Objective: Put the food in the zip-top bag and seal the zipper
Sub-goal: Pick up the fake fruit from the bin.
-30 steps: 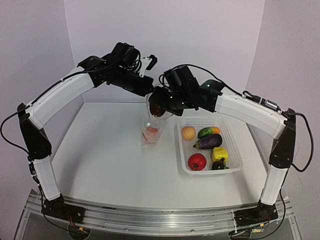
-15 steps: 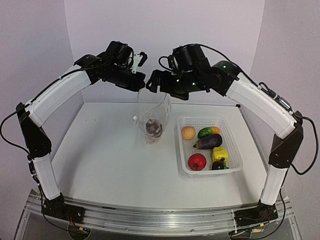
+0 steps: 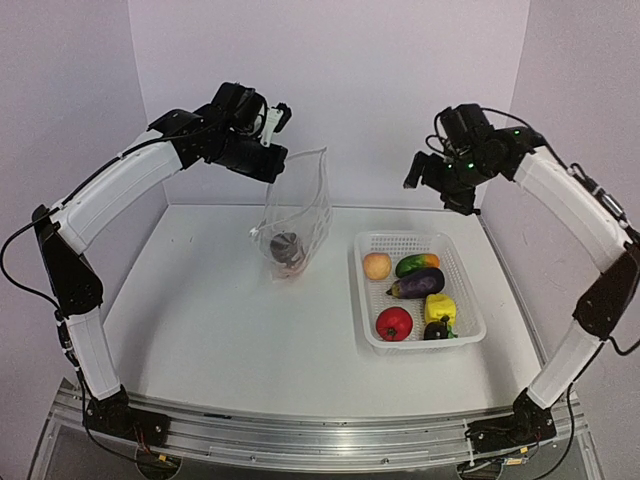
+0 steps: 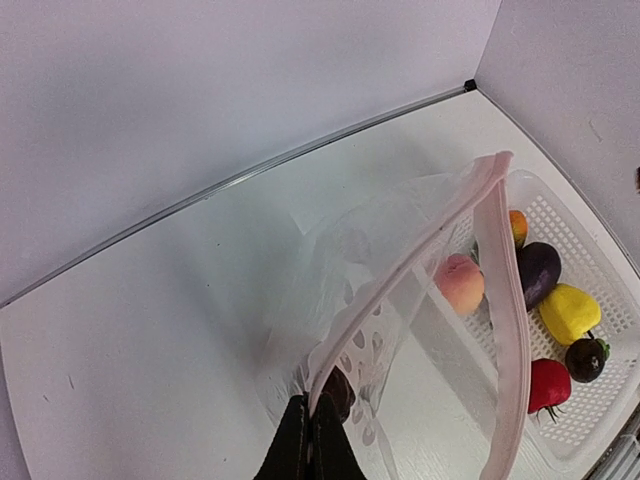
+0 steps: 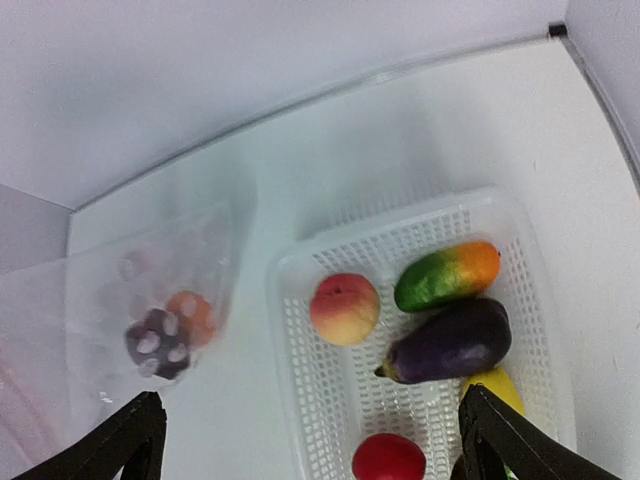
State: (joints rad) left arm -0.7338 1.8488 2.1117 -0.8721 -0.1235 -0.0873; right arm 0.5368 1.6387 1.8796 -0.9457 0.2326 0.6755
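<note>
My left gripper (image 3: 275,165) is shut on the mouth edge of the zip-top bag (image 3: 297,210) and holds it hanging above the table, mouth open. In the left wrist view the gripper (image 4: 308,440) pinches the pale pink zipper (image 4: 400,270). A dark mangosteen (image 3: 286,244) and an orange pepper (image 5: 190,312) lie in the bag's bottom. My right gripper (image 3: 428,176) is open and empty, high above the basket's far edge; it also shows in the right wrist view (image 5: 310,435). The basket holds a peach (image 3: 377,265), green mango (image 3: 417,264), eggplant (image 3: 420,283), yellow pepper (image 3: 440,307), tomato (image 3: 394,323) and a second mangosteen (image 3: 437,329).
The white mesh basket (image 3: 467,300) stands on the table at the right, just beside the hanging bag. White walls close in the back and both sides of the table (image 3: 220,320).
My right gripper dropped the dark mangosteen into the bag, then pulled back up and to the right, over the basket. The bag swung slightly left; the left arm moved with it.
</note>
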